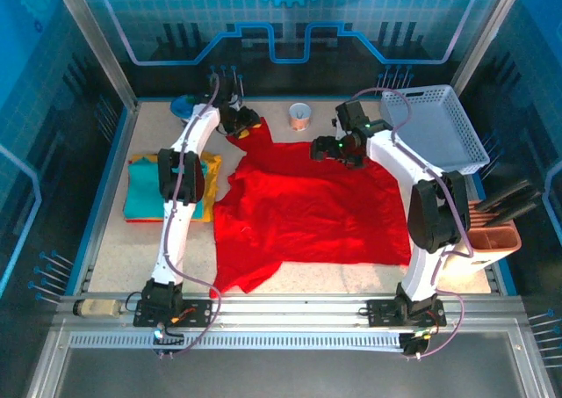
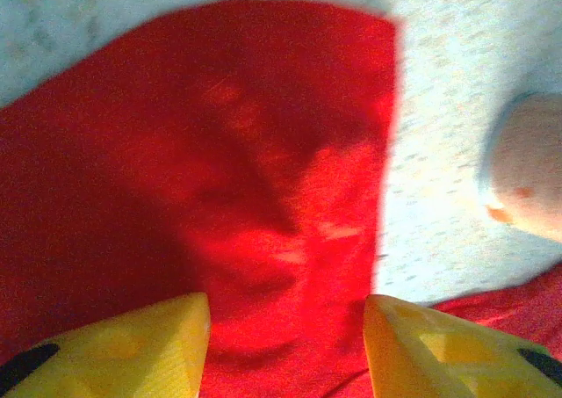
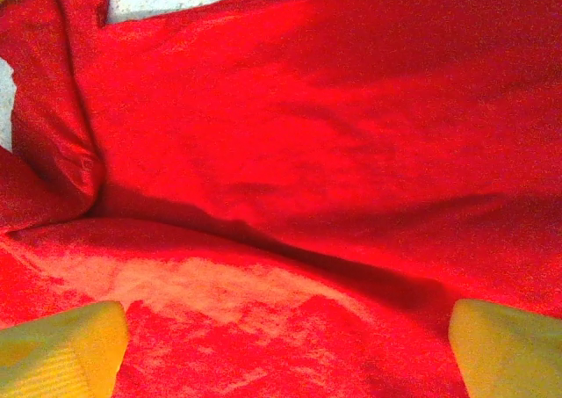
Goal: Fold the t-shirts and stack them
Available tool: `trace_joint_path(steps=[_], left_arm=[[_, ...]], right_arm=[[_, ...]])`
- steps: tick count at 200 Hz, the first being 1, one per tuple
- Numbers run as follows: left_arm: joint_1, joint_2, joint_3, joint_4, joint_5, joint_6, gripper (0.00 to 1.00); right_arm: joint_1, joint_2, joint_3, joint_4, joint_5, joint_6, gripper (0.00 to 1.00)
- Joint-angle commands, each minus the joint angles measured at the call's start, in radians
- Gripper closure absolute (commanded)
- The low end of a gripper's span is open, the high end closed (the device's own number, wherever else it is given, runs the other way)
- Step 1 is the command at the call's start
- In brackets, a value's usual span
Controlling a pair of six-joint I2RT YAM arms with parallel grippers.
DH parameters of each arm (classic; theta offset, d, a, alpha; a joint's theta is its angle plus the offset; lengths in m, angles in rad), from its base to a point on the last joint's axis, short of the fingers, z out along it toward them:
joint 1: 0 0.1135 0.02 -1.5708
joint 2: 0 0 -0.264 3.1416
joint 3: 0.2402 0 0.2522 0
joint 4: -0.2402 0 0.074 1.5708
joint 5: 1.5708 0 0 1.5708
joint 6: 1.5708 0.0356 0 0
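Observation:
The large red t-shirt [image 1: 307, 209] lies spread across the middle of the table, with wrinkles and its near left sleeve sticking out. A folded teal t-shirt [image 1: 145, 183] rests on a yellow-orange one [image 1: 211, 165] at the left. My left gripper [image 1: 235, 121] is at the red shirt's far left sleeve. In the left wrist view its yellow fingers [image 2: 140, 350] stand apart over the flat red sleeve [image 2: 263, 178]. My right gripper [image 1: 329, 149] hovers over the shirt's far edge. In the right wrist view it [image 3: 290, 354] is wide open above creased red cloth [image 3: 334, 126].
A white lattice basket [image 1: 435, 126] stands at the back right. A small cup [image 1: 300, 114] sits at the back centre, also seen by the left wrist [image 2: 531, 174]. A blue object [image 1: 186, 106] is at the back left. A holder with black tools [image 1: 496, 231] stands at the right edge.

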Motion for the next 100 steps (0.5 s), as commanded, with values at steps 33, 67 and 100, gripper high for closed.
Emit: trace_joint_path(steps=[33,67,100], left_arm=[[-0.014,-0.274,-0.175,-0.001,0.034,0.02,0.49],[-0.068,-0.331,-0.385,0.054,0.017,0.04,0.46],[-0.124,-0.309,-0.457,0.067,-0.036,0.055,0.46]], right_arm=[[0.042,0.072,0.047,0.027,0.007,0.028,0.09],[0.049,0.055,0.036,0.012,0.001,0.036,0.09],[0.048,-0.006,-0.047,0.024,0.007,0.043,0.09]])
